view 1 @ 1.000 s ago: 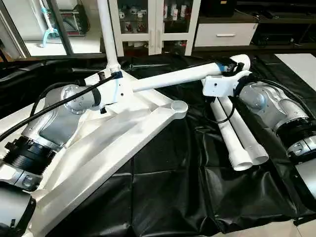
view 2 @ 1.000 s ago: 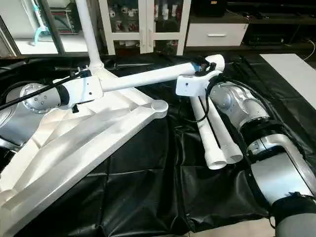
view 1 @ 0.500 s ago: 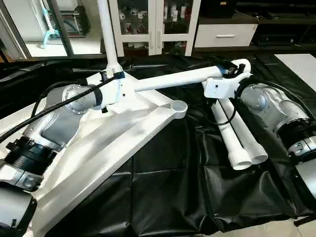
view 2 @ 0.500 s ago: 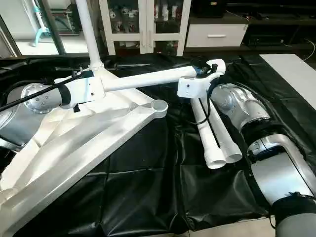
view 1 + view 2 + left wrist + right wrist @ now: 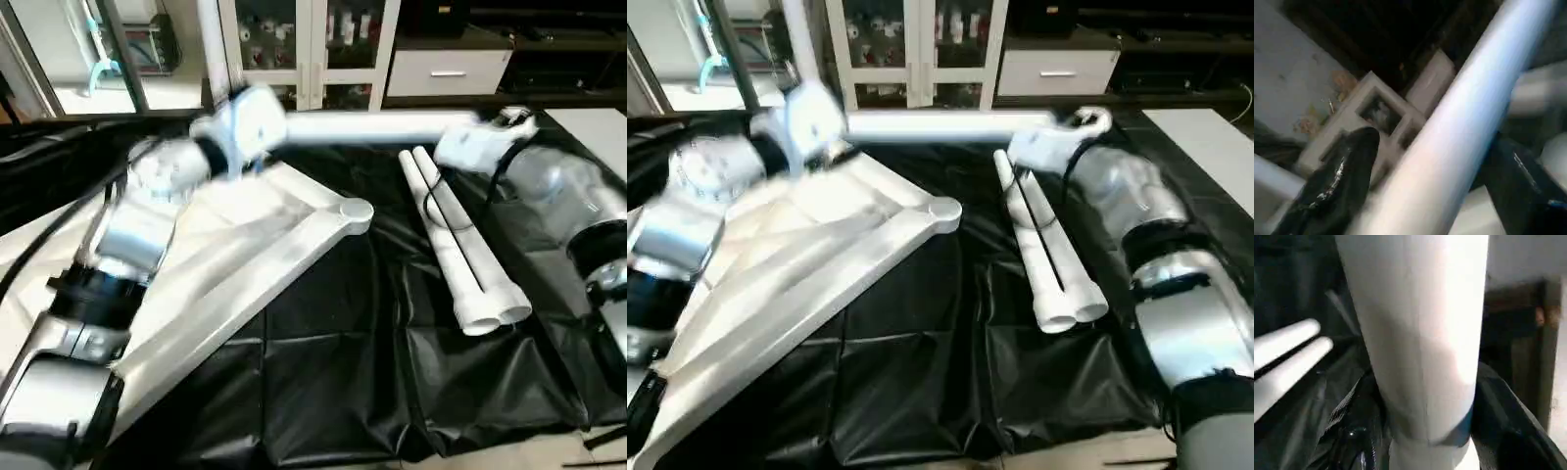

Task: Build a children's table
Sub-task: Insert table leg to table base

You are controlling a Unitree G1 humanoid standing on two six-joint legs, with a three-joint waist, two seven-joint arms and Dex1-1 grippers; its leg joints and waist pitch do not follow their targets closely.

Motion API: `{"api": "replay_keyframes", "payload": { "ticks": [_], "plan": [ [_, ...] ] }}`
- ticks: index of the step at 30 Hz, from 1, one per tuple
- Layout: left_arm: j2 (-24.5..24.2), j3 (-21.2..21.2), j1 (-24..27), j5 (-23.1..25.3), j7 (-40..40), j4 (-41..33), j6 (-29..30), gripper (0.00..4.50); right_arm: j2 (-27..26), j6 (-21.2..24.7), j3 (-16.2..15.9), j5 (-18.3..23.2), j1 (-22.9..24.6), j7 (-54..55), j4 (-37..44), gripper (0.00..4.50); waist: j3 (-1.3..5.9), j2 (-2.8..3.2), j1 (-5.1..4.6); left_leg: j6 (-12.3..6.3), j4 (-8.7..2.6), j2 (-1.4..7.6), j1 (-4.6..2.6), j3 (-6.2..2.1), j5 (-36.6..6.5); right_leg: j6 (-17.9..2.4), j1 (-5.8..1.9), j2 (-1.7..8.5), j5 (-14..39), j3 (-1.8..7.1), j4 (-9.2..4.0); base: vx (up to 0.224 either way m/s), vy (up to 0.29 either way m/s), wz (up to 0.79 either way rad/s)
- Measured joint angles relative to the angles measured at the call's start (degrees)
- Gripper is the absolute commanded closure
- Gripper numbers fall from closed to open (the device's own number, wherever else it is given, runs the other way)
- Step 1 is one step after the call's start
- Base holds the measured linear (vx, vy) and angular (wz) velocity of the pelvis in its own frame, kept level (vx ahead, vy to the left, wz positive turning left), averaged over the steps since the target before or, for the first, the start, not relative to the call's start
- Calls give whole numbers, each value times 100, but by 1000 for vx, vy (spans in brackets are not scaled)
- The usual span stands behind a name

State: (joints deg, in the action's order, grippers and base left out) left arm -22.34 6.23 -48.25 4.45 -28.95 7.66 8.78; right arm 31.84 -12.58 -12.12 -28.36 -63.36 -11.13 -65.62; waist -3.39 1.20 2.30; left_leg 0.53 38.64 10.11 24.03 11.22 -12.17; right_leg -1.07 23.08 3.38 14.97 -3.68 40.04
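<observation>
leg [image 5: 362,127] lifted level | right tool [image 5: 1425,431] grips its end | left tool [image 5: 1425,161] open around it

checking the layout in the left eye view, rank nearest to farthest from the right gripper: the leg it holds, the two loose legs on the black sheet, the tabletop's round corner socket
1. Held leg: in the right gripper itself, stretching across toward the left arm.
2. Two loose legs: just below the gripper, on the black sheet.
3. Round corner socket: farther, toward the middle, at the tabletop's corner.
</observation>
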Motion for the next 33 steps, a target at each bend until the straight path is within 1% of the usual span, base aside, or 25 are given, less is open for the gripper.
{"api": "replay_keyframes", "payload": {
  "ticks": [1, 2, 3, 4, 5, 6, 7, 8, 10, 12, 13, 14, 15, 16, 17, 18, 19, 21, 22, 24, 25, 27, 28, 31, 33],
  "plan": [
    [307, -612, -140, -299, 739, -121, -23, 84, -254, 353, 818, 944, -4, -114, -148, 262, 0, 0, -31, -3, 9, 3, 1, 2, -2, 0, 1, 0, 0, 2, 6, 0, 0, 0],
    [265, -976, -280, -417, 1064, -188, -25, 77, -250, 557, 1113, 1295, 17, -193, -269, 261, 5, 8, -30, -3, 4, 4, -4, 2, -2, 0, -2, -1, -1, 1, 6, 0, 0, 0],
    [138, -1322, -383, -482, 1286, -269, -31, 77, -210, 722, 1352, 1551, 89, -232, -382, 261, 9, 14, -34, -4, 5, 4, -8, 2, -3, 0, -3, -2, 0, -1, 6, 0, 0, 0],
    [29, -1570, -415, -507, 1416, -339, -43, 77, -147, 836, 1510, 1719, 162, -263, -490, 263, 17, 27, -37, -4, 3, 4, -8, 2, -3, 0, -3, -2, 0, 0, 6, 0, 0, 0],
    [-47, -1790, -379, -562, 1498, -394, -34, 77, -73, 934, 1672, 1867, 308, -296, -565, 264, 23, 38, -33, -4, 4, 4, -9, 2, -2, 0, -3, -2, 0, 0, 7, 0, 0, 0],
    [-45, -1861, -335, -586, 1529, -398, -24, 77, -66, 1002, 1757, 1950, 351, -310, -656, 265, 22, 45, -30, -2, 4, 4, -8, 2, -1, 0, -1, -2, 0, -1, 8, 0, 0, 0],
    [18, -1875, -254, -595, 1524, -393, 5, 77, -144, 1038, 1900, 2088, 409, -325, -664, 265, 19, 49, -27, -11, 5, 4, -8, 2, 7, -5, -1, -2, -3, -2, 9, 0, 0, 0],
    [123, -1842, -183, -602, 1497, -391, 36, 77, -225, 1043, 1970, 2184, 426, -348, -661, 265, 18, 52, -24, -9, 5, 5, -8, 2, 11, -11, -1, -2, -8, -3, 10, 0, 0, 0],
    [241, -1613, -96, -598, 1368, -281, 167, 77, -433, 983, 2225, 2487, 434, -448, -643, 265, 14, 57, -12, -9, 5, 9, -5, 3, 23, -20, 3, -2, -18, -5, 11, 0, 0, 0],
    [183, -1406, 0, -586, 1200, -260, 442, 77, -611, 1049, 2663, 3066, 465, -842, -455, 265, 16, 76, -3, -9, 6, 9, -5, 4, 25, -20, 3, -1, -22, -4, 10, 0, 0, 0],
    [44, -1248, 137, -570, 1082, -244, 617, 77, -730, 1198, 2954, 3500, 479, -1240, -259, 265, 25, 97, -9, -11, 6, 8, -9, 9, 23, -21, 1, -1, -22, -1, 9, 0, 0, 0],
    [-19, -1057, 331, -500, 967, -186, 836, 77, -834, 1441, 3225, 3967, 492, -1737, 29, 265, 28, 123, -9, -13, 6, 6, -7, 10, 24, -20, 1, 1, -23, 0, 9, 0, 0, 0],
    [-34, -896, 507, -439, 848, -144, 990, 77, -887, 1685, 3349, 4295, 522, -2124, 309, 266, 27, 127, 5, -16, 5, 6, -6, 10, 26, -18, 2, 1, -25, 0, 9, 0, 0, 0],
    [-21, -738, 665, -412, 758, -77, 1104, 77, -915, 1868, 3405, 4511, 539, -2406, 535, 266, 27, 126, 28, -21, 9, 9, 0, 7, 29, -17, 3, 1, -25, -6, 10, 0, 0, 0],
    [-14, -530, 885, -403, 590, -48, 1210, 77, -934, 2234, 3419, 4853, 660, -2814, 1032, 266, 27, 126, 64, -26, 8, 10, 6, 5, 32, -19, 6, 1, -27, -11, 7, 0, 0, 0],
    [5, -385, 1033, -415, 456, -51, 1252, 77, -953, 2518, 3419, 5128, 800, -3102, 1477, 266, 27, 126, 97, -27, 8, 10, 6, 5, 32, -19, 5, 1, -27, -11, 5, 0, 0, 0],
    [74, -257, 1196, -454, 302, -75, 1268, 77, -991, 2897, 3415, 5479, 1006, -3413, 2040, 266, 27, 126, 148, -28, 8, 10, 8, 4, 32, -18, 5, 1, -27, -12, 2, 0, 0, 0],
    [167, -78, 1310, -474, 155, -121, 1267, 77, -1088, 3286, 3404, 5831, 1184, -3650, 2551, 266, 27, 126, 237, -28, 10, 11, 8, 4, 32, -17, 6, 2, -28, -13, 4, 0, 0, 0],
    [195, 80, 1344, -441, 60, -194, 1160, 77, -1113, 3476, 3368, 6013, 1339, -3700, 2867, 266, 28, 127, 293, -28, 9, 11, 8, 5, 33, -17, 6, 4, -30, -14, 3, 0, 0, 0],
    [153, 382, 1425, -288, -56, -237, 910, 77, -1139, 3589, 3270, 6109, 1583, -3760, 3257, 266, 33, 134, 336, -26, 7, 10, 4, 7, 34, -17, 0, 7, -30, -15, 0, 0, 0, 0],
    [81, 619, 1491, -152, -141, -221, 776, 77, -1155, 3639, 3209, 6134, 1736, -3766, 3433, 266, 33, 135, 342, -23, 6, 10, 2, 7, 35, -15, -1, 8, -31, -14, 0, 0, 0, 0],
    [50, 872, 1615, -34, -311, -161, 718, 77, -1168, 3792, 3192, 6143, 1957, -3754, 3653, 266, 33, 138, 337, -14, 1, 9, 2, 9, 41, -8, 1, 8, -35, -13, 0, 0, 0, 0],
    [59, 983, 1691, -28, -390, -125, 743, 60, -1170, 3858, 3193, 6146, 2059, -3738, 3746, 266, 31, 140, 321, -10, -3, 9, 2, 9, 44, -8, 3, 8, -35, -13, 0, 0, 0, 0],
    [295, 1034, 1801, -246, -588, -124, 1069, 40, -1231, 3958, 3203, 6168, 2283, -3532, 4098, 266, 31, 140, 288, 5, -20, 7, 0, 9, 53, -7, 7, 8, -35, -13, -1, 0, 0, 0],
    [420, 1072, 1817, -404, -706, -135, 1277, 13, -1281, 4115, 3209, 6255, 2334, -3484, 4322, 266, 31, 141, 265, 14, -34, 7, -3, 9, 61, -7, 12, 6, -35, -13, -1, 0, 0, 0]
  ]
}}
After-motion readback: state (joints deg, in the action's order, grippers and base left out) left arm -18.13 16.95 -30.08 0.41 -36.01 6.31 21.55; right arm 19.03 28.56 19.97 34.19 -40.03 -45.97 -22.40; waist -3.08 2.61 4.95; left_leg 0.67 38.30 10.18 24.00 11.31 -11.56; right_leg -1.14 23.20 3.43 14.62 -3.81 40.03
